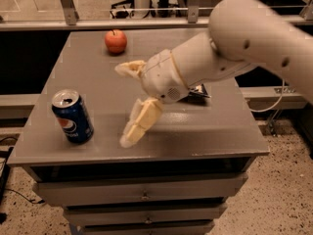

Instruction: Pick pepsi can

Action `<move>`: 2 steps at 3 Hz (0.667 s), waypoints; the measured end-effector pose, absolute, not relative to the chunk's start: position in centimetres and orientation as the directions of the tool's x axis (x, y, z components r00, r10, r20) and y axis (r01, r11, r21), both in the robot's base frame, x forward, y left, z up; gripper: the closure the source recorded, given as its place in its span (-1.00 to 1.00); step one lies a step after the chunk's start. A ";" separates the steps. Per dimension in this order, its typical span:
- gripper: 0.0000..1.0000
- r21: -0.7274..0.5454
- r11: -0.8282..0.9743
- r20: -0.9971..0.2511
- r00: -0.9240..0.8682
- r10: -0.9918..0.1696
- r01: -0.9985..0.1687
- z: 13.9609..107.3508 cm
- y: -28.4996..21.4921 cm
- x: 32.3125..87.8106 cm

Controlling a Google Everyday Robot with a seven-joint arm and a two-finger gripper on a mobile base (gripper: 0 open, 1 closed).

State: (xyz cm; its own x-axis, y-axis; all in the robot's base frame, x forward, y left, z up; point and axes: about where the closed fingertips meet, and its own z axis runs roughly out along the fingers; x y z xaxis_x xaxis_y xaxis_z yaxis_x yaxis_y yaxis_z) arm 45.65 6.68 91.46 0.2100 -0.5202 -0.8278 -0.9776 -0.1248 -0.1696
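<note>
The pepsi can, dark blue with a silver top and a round logo, stands upright near the front left of the grey table. My gripper is open and empty, just above the table and to the right of the can. Its cream fingers point left toward the can. One fingertip is at the back and the other is near the front edge. A clear gap separates the gripper from the can. The white arm comes in from the upper right.
A red apple sits at the back of the table, left of centre. A small dark object lies partly hidden behind the arm. Drawers are below the tabletop. A metal rail runs behind the table.
</note>
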 end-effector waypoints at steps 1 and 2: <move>-1.00 -0.163 -0.142 -0.862 0.211 -0.460 -0.976 89.4 10.6 47.4; -1.00 -0.147 -0.148 -0.886 0.197 -0.419 -0.978 88.2 13.3 48.3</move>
State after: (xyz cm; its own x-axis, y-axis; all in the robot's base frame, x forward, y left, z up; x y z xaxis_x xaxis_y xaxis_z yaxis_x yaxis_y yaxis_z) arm 48.28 13.31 88.20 0.1965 -0.4190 -0.8865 -0.9780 -0.1484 -0.1467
